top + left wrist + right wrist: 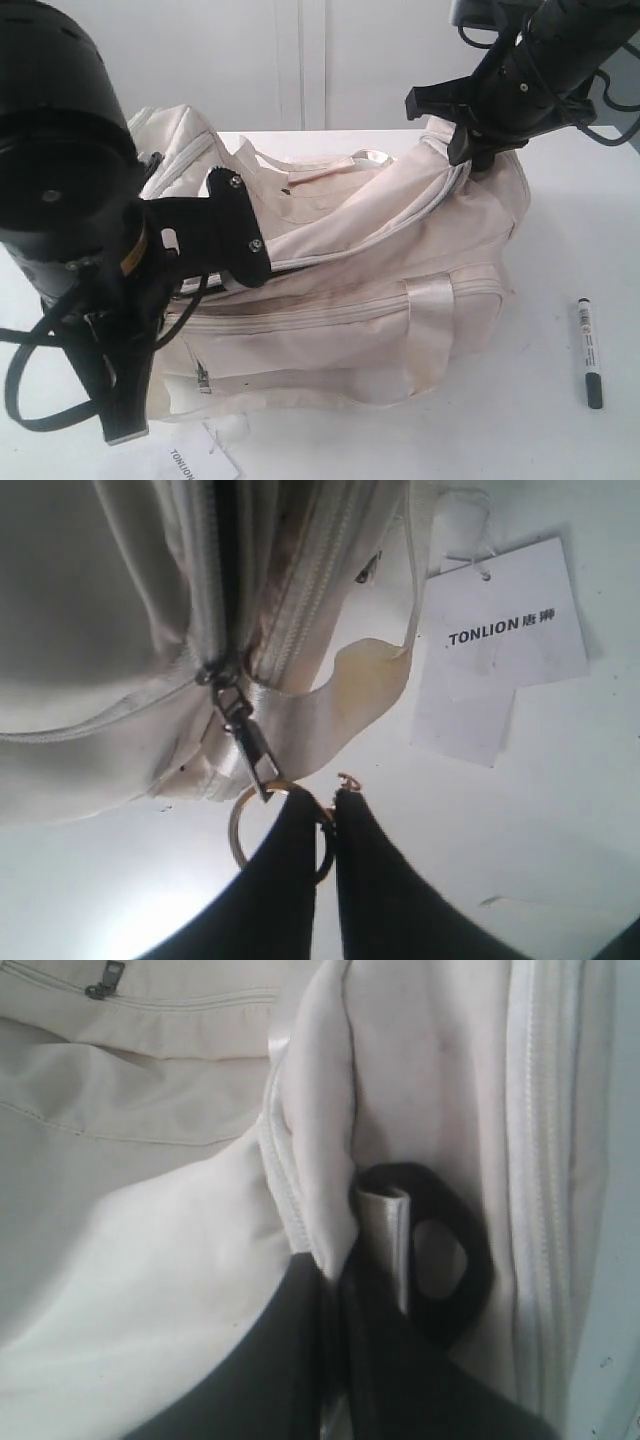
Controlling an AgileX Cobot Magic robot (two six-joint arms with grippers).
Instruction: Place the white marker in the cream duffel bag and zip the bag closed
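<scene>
Only the exterior view shows the white marker [589, 352]. It lies on the white counter [560, 230] at the right of the frame, apart from the cream duffel bag [350, 290], and is a slim barrel with black print and a dark cap. The left wrist view shows the left hand [333, 805] narrowed onto the thin gold ring zip pull [234, 832], below the toothed zip. A flat paper tag [500, 645] printed TONLION lies at that frame's upper right. The right wrist view shows the right hand [335, 1275] pinching a fold of the bag's soft fabric, beside a thick black strap ring [475, 1260].
</scene>
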